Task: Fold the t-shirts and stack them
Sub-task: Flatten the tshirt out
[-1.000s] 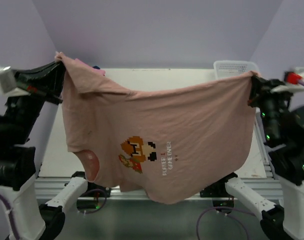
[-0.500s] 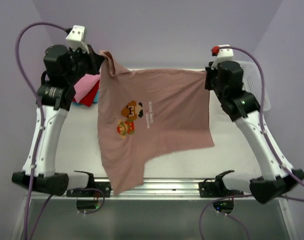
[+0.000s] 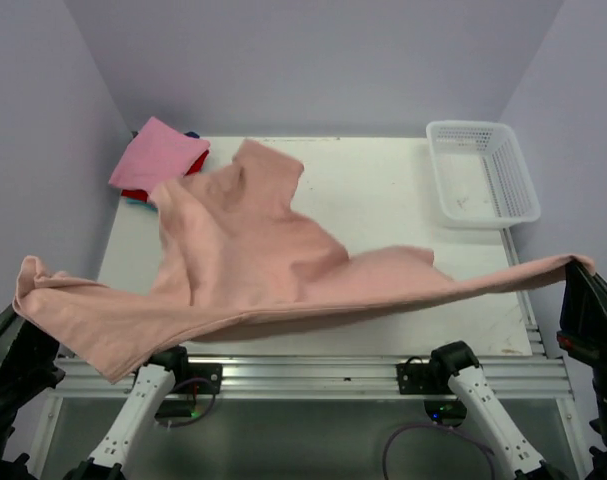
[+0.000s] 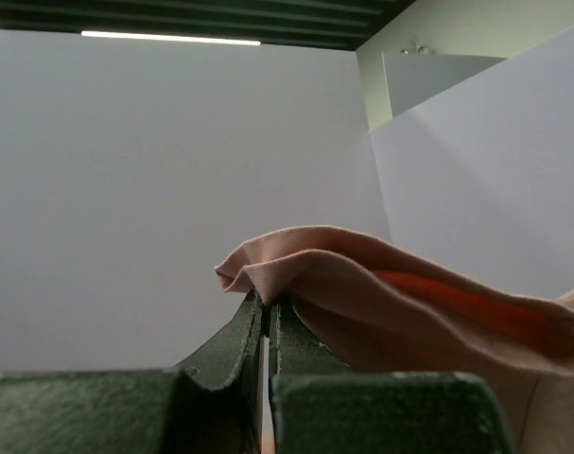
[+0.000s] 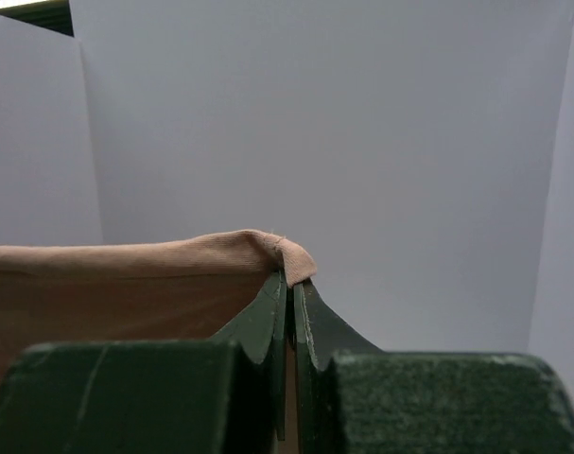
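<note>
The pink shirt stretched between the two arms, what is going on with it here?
Both arms hold one dusty-pink t-shirt: the left gripper is shut on one corner, the right gripper on another. That edge is stretched in the air at the near side of the table; the rest swings in the air over it. Folded shirts are stacked at the far left.

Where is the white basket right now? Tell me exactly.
In the top view the white basket sits at the table's far right corner, apart from the dusty-pink shirt spread to its left and toward the near edge.
</note>
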Controlling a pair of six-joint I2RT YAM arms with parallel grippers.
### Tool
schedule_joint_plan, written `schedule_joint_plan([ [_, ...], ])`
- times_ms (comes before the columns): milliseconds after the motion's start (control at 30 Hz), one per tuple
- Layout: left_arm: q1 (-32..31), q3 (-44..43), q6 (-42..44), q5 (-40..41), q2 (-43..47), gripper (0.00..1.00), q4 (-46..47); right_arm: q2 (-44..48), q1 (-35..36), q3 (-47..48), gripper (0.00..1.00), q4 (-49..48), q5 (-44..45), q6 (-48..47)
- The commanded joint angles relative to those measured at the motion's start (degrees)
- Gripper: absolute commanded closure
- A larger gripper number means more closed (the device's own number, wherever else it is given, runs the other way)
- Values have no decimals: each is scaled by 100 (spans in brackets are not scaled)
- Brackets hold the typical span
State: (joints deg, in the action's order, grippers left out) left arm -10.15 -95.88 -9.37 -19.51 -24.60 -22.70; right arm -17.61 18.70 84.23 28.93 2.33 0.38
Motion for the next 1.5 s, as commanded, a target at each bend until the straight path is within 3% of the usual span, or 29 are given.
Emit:
schedule_joint_plan([
  [0,66,289,-197,-80,-475,100,-253,-462,-182,172,100,640,185,118],
  [100,110,140,-83,340,-913,100,-305,-1153,-226,287,100,894,1194,374],
  [233,-13,366,127,1176,-1836,100,-166,-2175,-235,-115,100,1027,1911,805],
  [467,-40,2569,216,1924,-3304,100,827,-4310,-226,-1337,100,378,2474,1314],
  [533,-31,2924,198,2231,-3934,100,1247,-5133,-226,-1653,100,-201,2579,1350],
  [633,-4,3312,172,2530,-4850,100,1723,-6164,-235,-1402,100,-546,2764,1403],
  [767,162,2997,102,2715,-5932,100,1927,-8122,-235,-444,100,-379,2782,1509],
  [900,338,2601,128,2741,-6784,100,2103,-9065,-235,286,100,-440,2887,1412],
  [1467,629,440,119,2382,-8946,100,2287,-10719,-621,2176,100,-573,3485,1201],
])
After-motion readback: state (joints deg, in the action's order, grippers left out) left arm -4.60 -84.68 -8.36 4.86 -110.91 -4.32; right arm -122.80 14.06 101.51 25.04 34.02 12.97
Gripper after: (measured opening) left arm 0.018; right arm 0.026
